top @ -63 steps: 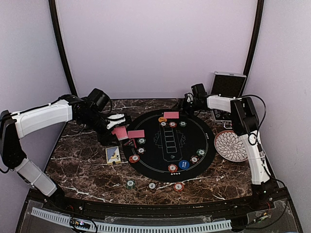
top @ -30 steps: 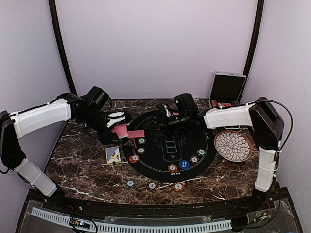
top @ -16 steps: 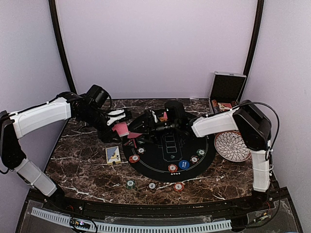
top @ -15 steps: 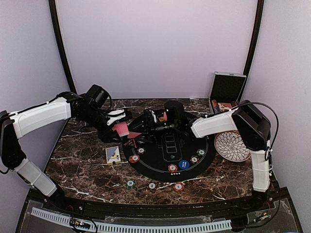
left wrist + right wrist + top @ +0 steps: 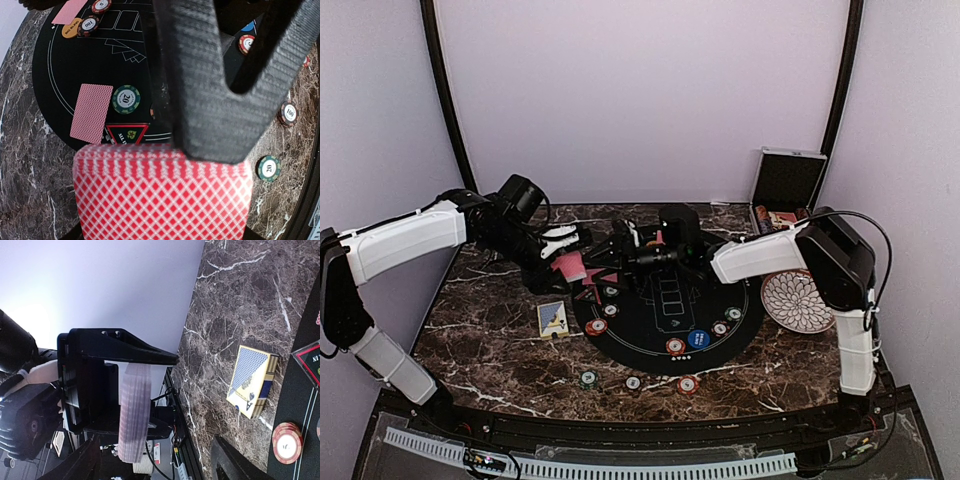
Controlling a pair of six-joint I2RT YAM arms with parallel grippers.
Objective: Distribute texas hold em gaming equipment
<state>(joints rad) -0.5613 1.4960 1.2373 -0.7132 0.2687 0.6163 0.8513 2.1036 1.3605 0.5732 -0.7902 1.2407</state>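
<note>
- Left tool [image 5: 562,258]: clamped on a thick deck of red-backed cards [image 5: 162,192], held above the left part of the counter [image 5: 490,345], just off the edge of the mat.
- Right tool [image 5: 618,250]: jaws wide apart and nothing between them. It faces the deck from the mat side and is near it; whether it touches the deck cannot be told.
- Round black mat [image 5: 660,300]: one face-down card [image 5: 91,113] lies just beside a green chip [image 5: 126,99]. A second card [image 5: 70,10] lies at the far rim beside the orange button [image 5: 71,28].
- Near rim of the mat: the blue button [image 5: 697,339] sits next to a red chip [image 5: 675,346], and further chips are spaced around the rim.
- Off the mat: three loose chips [image 5: 633,382] lie toward the front edge, and a card box [image 5: 552,318] lies to the left.
- Progress, as a judgement: buttons and most chips appear placed and a few cards dealt. Most of the deck is undealt and the three loose chips are unplaced, so the task looks partway through.
</note>
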